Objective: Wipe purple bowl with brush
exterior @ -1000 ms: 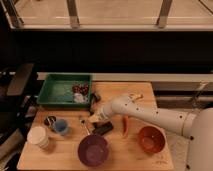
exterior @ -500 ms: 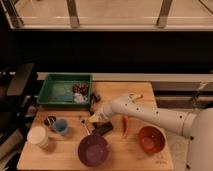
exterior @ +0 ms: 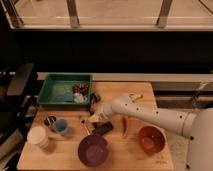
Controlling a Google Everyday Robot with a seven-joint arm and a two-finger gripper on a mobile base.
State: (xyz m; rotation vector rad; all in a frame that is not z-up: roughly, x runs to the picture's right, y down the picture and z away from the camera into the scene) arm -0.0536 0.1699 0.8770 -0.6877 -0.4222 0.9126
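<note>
The purple bowl [exterior: 92,149] sits near the table's front edge, left of centre. A thin pale brush [exterior: 85,126] lies just behind it, slanting toward the bowl. My gripper [exterior: 94,118] is low over the table behind the bowl, at the end of the white arm [exterior: 150,114] that reaches in from the right. It is shut and right beside the brush's far end. I cannot tell whether it holds the brush.
A short black block [exterior: 102,128] lies just right of the brush. A red-orange bowl [exterior: 151,139] stands front right, with a slim red object [exterior: 125,125] beside it. A green tray [exterior: 57,95] with small items sits back left. A white cup [exterior: 38,136] and a blue cup [exterior: 61,126] stand front left.
</note>
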